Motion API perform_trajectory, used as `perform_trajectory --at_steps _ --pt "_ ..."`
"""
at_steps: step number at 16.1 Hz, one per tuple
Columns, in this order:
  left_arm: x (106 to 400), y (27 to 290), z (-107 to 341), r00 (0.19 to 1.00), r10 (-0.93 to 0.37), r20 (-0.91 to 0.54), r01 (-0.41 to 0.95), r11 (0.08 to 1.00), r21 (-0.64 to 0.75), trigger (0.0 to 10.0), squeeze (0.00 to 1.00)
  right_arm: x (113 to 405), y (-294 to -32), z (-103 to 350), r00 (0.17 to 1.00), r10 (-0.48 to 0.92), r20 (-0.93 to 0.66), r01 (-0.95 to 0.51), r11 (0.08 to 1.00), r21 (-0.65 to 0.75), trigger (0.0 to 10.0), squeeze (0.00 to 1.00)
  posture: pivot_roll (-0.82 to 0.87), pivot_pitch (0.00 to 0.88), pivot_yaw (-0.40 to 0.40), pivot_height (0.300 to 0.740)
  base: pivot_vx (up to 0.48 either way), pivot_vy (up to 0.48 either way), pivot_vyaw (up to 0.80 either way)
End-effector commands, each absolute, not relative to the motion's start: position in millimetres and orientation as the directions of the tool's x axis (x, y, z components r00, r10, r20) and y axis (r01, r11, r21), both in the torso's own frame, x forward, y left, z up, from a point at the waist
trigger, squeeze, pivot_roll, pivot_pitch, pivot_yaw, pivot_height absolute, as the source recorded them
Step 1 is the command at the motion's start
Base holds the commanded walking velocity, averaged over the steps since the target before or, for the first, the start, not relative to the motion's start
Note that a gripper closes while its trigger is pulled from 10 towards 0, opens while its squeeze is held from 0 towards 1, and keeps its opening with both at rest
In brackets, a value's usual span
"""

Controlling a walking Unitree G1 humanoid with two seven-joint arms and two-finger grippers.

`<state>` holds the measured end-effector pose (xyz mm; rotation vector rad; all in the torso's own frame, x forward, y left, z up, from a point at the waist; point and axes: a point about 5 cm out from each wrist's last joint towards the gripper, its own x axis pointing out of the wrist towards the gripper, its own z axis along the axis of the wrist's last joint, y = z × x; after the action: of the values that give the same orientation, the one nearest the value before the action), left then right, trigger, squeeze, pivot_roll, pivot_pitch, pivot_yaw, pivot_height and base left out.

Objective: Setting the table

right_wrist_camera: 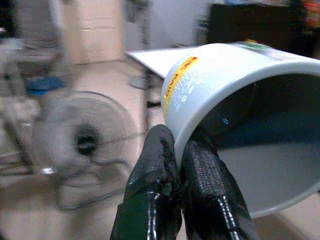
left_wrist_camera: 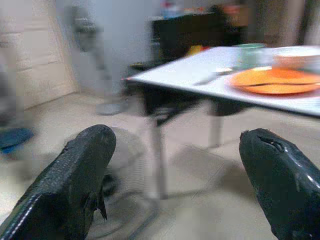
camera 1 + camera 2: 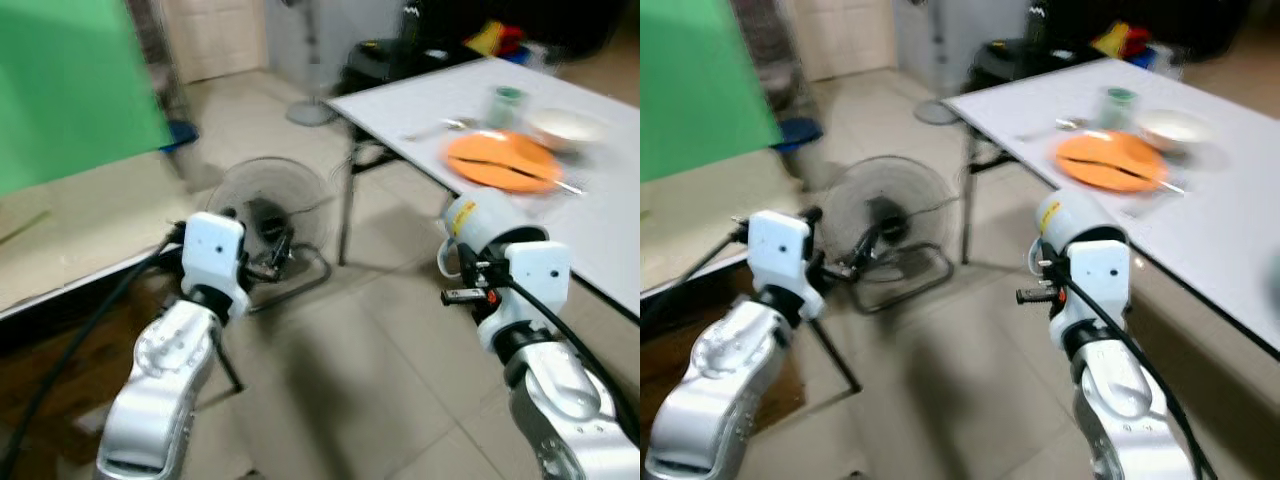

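The mug (image 1: 240, 120) is pinched by its rim in your right gripper (image 1: 180, 165), short of the table (image 3: 420, 110) and its orange plate (image 3: 503, 160). It's tipped sideways, long axis near level, so right it beside the plate. Left gripper (image 2: 175, 165) hangs open, empty.

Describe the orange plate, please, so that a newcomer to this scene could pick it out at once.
Start at the white table on the robot's right, past the floor fan. The orange plate lies near the table's front edge, beside a white bowl and a green-capped cup. It is the only flat, bright orange thing there, with a dark utensil across it.
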<state>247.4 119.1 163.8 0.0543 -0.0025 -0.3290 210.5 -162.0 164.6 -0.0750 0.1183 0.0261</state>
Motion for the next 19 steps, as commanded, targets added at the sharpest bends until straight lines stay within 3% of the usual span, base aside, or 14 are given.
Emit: perform_trajectory --at_steps 1,16,19 --pt "247.9 122.2 166.6 0.945 -0.327 -0.003 0.326 0.943 0.066 10.0 0.0 209.8 -159.7 168.6 0.994 0.023 -0.104 -0.029 0.998 -0.061 10.0 0.0 0.05 0.0 0.051 0.74 0.0 0.0 -0.8" --pt "253.8 124.4 166.6 0.947 -0.322 0.022 0.319 0.944 0.079 10.0 0.0 215.5 -179.7 174.6 0.991 -0.081 -0.107 0.068 0.99 -0.12 10.0 0.0 0.02 0.003 0.034 0.74 0.0 0.0 -0.8" --pt "255.0 123.3 166.5 0.943 -0.333 0.027 0.33 0.941 0.074 10.0 0.0 216.3 -179.6 175.8 0.991 -0.083 -0.105 0.069 0.989 -0.13 10.0 0.0 0.01 0.004 0.04 0.74 0.25 0.0 -0.8"
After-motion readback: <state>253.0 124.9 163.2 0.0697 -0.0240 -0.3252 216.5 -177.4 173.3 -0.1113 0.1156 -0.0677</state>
